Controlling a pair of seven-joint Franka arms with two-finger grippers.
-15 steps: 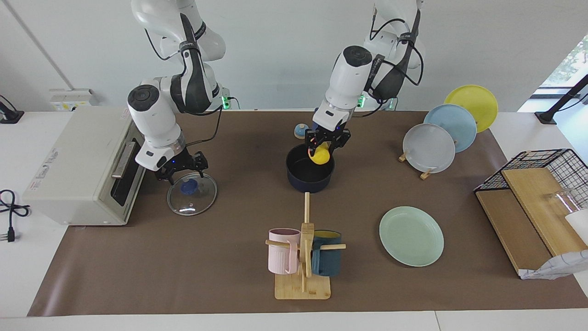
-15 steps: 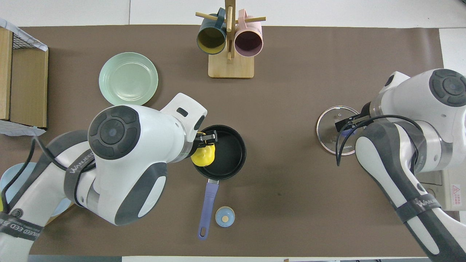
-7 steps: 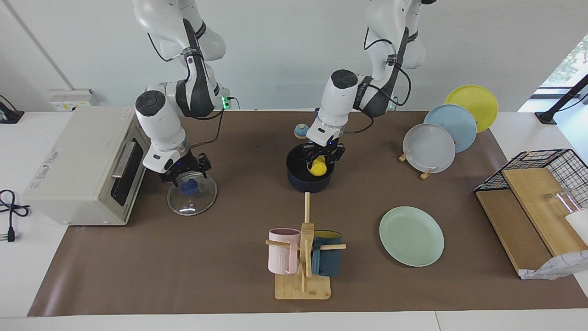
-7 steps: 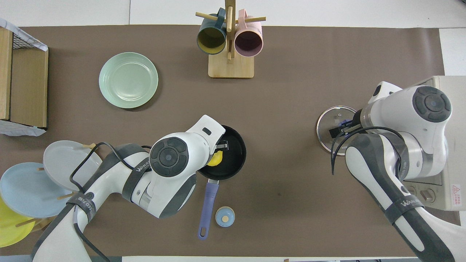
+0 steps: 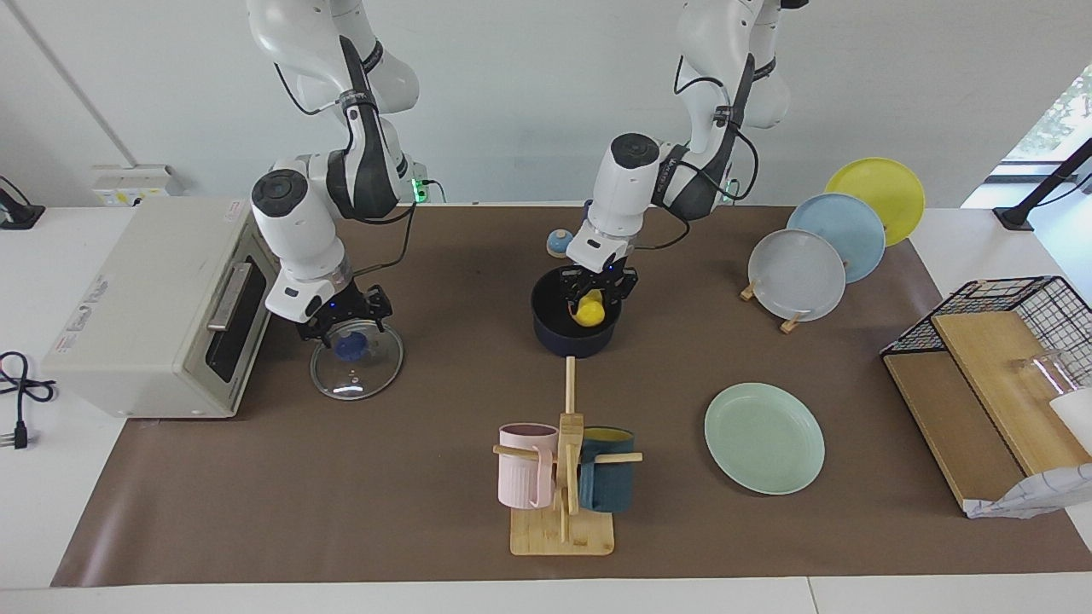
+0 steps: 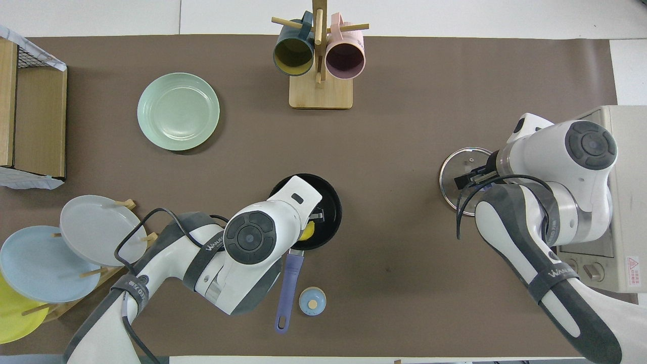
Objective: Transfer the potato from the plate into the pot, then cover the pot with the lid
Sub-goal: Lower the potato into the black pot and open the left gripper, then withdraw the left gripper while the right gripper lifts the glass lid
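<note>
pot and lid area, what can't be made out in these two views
1. Potato: the overhead view shows only a sliver; the left arm covers the rest.
2. Lid: the overhead view hides the knob under the right arm.
3. Right gripper: whether it touches the knob is unclear in the facing view.
</note>
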